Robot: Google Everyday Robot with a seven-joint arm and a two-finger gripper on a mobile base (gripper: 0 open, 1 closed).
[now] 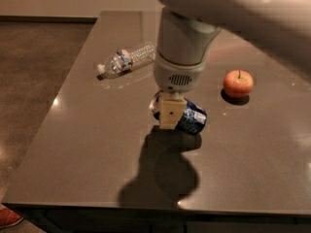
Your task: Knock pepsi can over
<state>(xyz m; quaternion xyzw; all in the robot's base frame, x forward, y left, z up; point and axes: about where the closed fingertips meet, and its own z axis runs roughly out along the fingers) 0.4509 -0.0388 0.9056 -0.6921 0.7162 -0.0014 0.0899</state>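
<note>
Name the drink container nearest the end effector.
The dark blue pepsi can, held in the end effector; the clear water bottle lies apart, farther back.

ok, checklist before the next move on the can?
1. pepsi can down: not yet, it is held tilted on its side above the table.
2. gripper position: ok, low, with its fingers around the can.
3. water bottle clear of gripper: ok, lying farther back.
4. apple clear: ok, apart from the can.
5. Can away from table edges: ok.
</note>
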